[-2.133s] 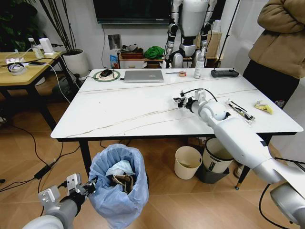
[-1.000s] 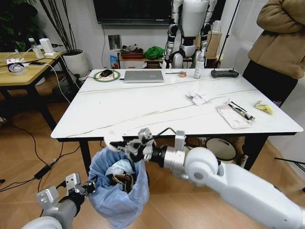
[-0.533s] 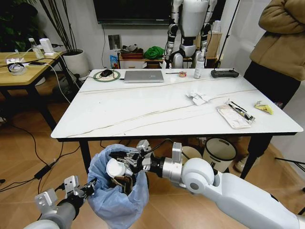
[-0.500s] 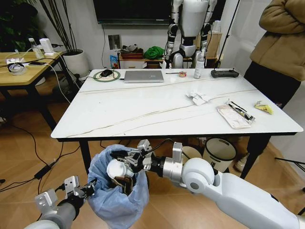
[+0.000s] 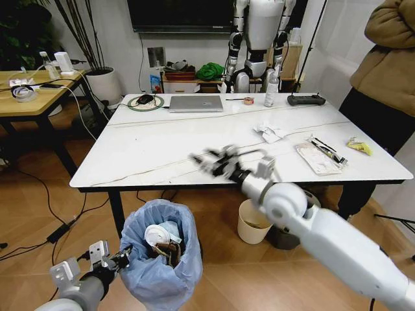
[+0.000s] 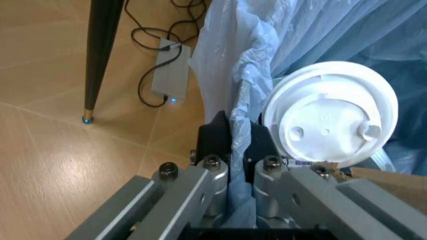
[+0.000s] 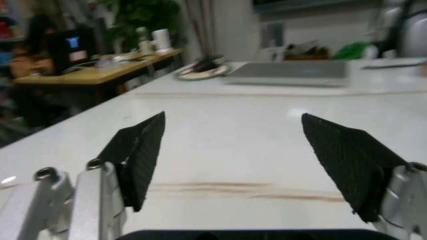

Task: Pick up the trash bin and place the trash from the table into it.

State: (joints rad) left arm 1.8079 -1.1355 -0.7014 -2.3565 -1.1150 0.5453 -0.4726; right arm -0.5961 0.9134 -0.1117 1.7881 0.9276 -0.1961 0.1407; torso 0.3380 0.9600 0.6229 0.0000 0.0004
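Observation:
The trash bin point(image 5: 161, 256), lined with a crinkled light-blue bag, stands on the floor in front of the table point(image 5: 162, 152). My left gripper point(image 5: 109, 256) is shut on the bag's rim point(image 6: 238, 125). Inside lie a white paper cup point(image 5: 157, 234), whose lid point(image 6: 330, 112) faces up, and brown cardboard point(image 6: 393, 181). My right gripper point(image 5: 211, 159) hovers over the table's front edge, open and empty point(image 7: 233, 125). On the right half of the table remain white tissues point(image 5: 269, 133), a clear plastic package point(image 5: 318, 157) and a yellow wrapper point(image 5: 358, 146).
A cream bucket point(image 5: 251, 221) and a grey-and-white bin point(image 5: 284, 237) sit under the table. At the table's far edge are a laptop point(image 5: 196, 103), a bottle point(image 5: 270, 91) and a controller point(image 5: 306, 99). A wooden table point(image 5: 39, 91) stands left; a person point(image 5: 389, 71) stands right.
My right gripper let the paper cup go into the bin, then rose and swung right to the table's front edge, now open and empty. The left gripper still holds the bag.

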